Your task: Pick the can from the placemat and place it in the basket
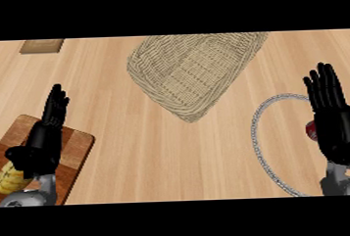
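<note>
I see the can (311, 130) on the placemat (260, 136) at the table's (157, 150) right edge, mostly hidden behind my open right hand (336, 121). The basket (194, 72) sits far-centre. My left hand (45, 139) is open too.

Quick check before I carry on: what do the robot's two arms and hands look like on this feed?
Both match: the left hand and right hand are glossy black, with slim segmented fingers and a thumb. Each sits on a grey metallic forearm, showing only as a short stub at the view's lower edge. No cables, markings or sleeves show.
</note>
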{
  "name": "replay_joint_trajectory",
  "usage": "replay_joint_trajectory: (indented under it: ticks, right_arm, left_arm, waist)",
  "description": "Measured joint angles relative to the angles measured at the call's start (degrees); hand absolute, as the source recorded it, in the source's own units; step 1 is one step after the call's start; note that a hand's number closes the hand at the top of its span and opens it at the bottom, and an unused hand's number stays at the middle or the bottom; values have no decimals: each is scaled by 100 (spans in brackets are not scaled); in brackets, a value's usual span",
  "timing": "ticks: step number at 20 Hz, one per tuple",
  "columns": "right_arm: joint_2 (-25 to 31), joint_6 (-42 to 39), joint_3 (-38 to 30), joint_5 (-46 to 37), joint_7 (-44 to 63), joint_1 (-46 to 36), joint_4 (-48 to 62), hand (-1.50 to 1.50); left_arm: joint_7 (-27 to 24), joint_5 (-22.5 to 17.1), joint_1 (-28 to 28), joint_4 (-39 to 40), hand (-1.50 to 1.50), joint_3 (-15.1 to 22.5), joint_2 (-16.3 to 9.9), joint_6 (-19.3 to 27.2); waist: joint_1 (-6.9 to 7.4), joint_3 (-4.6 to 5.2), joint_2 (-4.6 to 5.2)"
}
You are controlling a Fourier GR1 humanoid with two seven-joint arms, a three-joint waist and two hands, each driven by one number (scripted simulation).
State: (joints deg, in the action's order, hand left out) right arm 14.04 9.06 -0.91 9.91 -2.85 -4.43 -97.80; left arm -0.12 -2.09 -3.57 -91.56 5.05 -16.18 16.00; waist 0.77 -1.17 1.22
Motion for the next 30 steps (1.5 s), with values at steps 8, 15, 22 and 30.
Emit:
replay_joint_trajectory:
  ticks: [8,15,22,30]
  right_arm:
    - [121,-786,-468,1056,287,-995,756,150]
    - [-611,459,339,-42,609,-1799,1097,-150]
    - [1065,625,560,-1761,2121,-2357,1330,-150]
    - [3030,-2191,1197,-1810,3736,-3075,1481,-150]
  left_arm:
    - [10,167,-455,16,0,-30,-649,-654]
    - [-25,126,-758,266,0,-62,-826,-1126]
    - [-67,143,-708,330,0,-112,-888,-1193]
    - [-30,122,-708,289,0,-116,-907,-1263]
  waist:
    - [-86,50,-119]
    - [-38,111,-117]
    - [-131,155,-165]
    - [-77,164,-173]
